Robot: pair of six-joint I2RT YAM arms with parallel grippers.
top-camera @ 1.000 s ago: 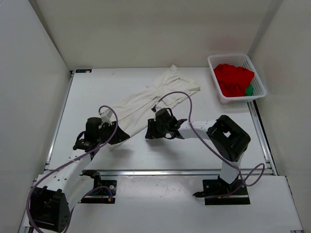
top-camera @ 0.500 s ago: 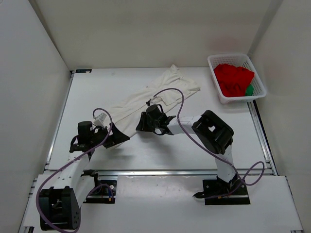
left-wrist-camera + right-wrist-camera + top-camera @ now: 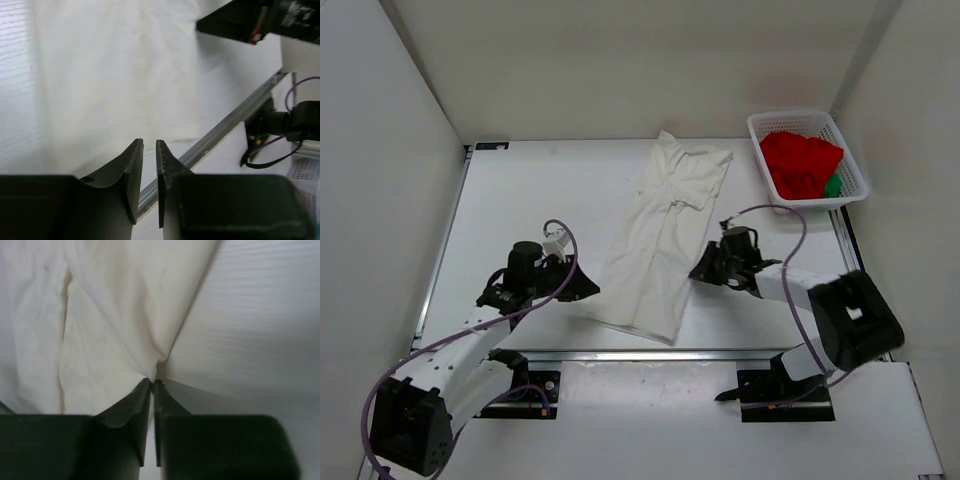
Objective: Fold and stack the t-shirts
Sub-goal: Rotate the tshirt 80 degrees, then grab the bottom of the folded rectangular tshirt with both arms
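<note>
The cream-white t-shirt (image 3: 665,230) lies as a long strip from the table's back centre down to the near rail. My right gripper (image 3: 698,272) is at its right edge, shut on a pucker of the cloth (image 3: 100,315) that runs into the tips (image 3: 154,381). My left gripper (image 3: 592,292) sits at the strip's lower left edge. Its jaws (image 3: 149,142) stand a narrow slit apart with the tips well above the table; a pinch does not show. The red t-shirt (image 3: 800,160) and green t-shirt (image 3: 833,186) lie bunched in the basket.
The white mesh basket (image 3: 820,203) stands at the back right corner. A metal rail (image 3: 720,352) runs along the table's near edge, just below the shirt's lower end. White walls close in the left, back and right sides. The right arm (image 3: 260,20) shows beyond the cloth.
The cream-white shirt has swung from a diagonal to nearly lengthwise, its lower end now by the near rail. My right gripper moved right and closed on the cloth. My left gripper shifted right and narrowed.
</note>
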